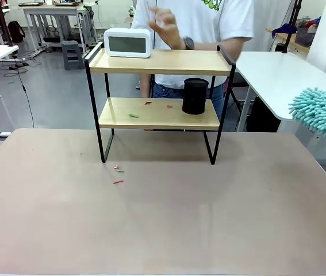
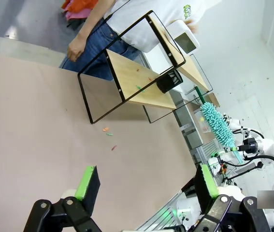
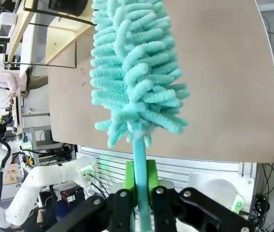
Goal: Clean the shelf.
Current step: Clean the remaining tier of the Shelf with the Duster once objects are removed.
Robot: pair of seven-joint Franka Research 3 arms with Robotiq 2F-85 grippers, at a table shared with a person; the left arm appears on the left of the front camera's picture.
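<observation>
The shelf point(image 1: 168, 62) stands on the far half of the worktop point(image 1: 163, 224), just in front of a person at the far edge. In the front view a white digital clock point(image 1: 127, 42) sits at the left end of the shelf's top board. A black cylinder point(image 1: 195, 96) stands toward the right end of its lower board. Left of the cylinder, a few red and green scraps point(image 1: 134, 115) lie on that same board. More scraps, the fallen bits point(image 1: 118, 170), lie on the worktop just in front of the shelf's front-left leg. Above the top board the person's raised hand point(image 1: 165, 26) is blurred. Well to the right of the shelf, a fluffy turquoise duster point(image 1: 323, 114) comes in from the picture's edge, with whatever holds it cut off.

The right wrist view supplies that. The right pincer point(image 3: 139, 176) is closed on the duster's thin turquoise handle, green pads pressed to either side. The duster's head rises over the worktop's right-hand edge, apart from the shelf.

The left wrist view shows the left pincer point(image 2: 146, 181) spread wide and holding nothing, above the worktop on the near side of the shelf. This view also shows the person's other hand point(image 2: 76, 47) hanging by the jeans behind the shelf.
</observation>
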